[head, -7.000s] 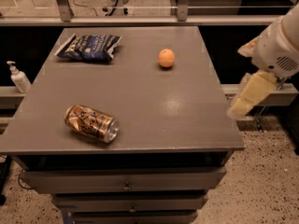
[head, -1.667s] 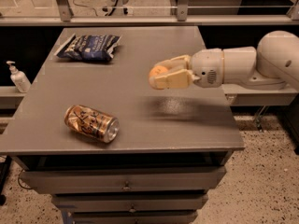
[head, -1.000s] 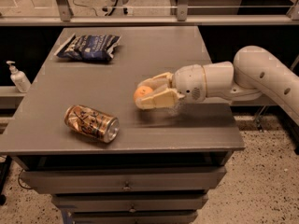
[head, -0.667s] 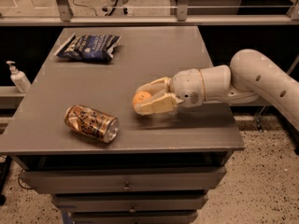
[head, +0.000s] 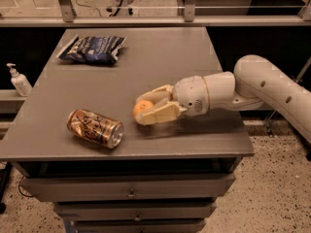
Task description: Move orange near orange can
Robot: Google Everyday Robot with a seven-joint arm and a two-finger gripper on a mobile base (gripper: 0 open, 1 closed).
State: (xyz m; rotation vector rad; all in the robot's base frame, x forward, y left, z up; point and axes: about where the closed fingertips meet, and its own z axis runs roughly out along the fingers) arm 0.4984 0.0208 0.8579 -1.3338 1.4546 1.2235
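Orange (head: pixel 142 107) sits gripped between the gripper's (head: pixel 140 111) two fingers, low over the table (head: pixel 194 52), near the tipped orange can (head: pixel 95 128); chip bag (head: pixel 92 48) lies well behind.

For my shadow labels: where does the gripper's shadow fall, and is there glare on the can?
Camera view: the gripper, shut on the orange near the orange can, casts a soft shadow on the table directly beneath, toward the front edge; the can shows only mild sheen.
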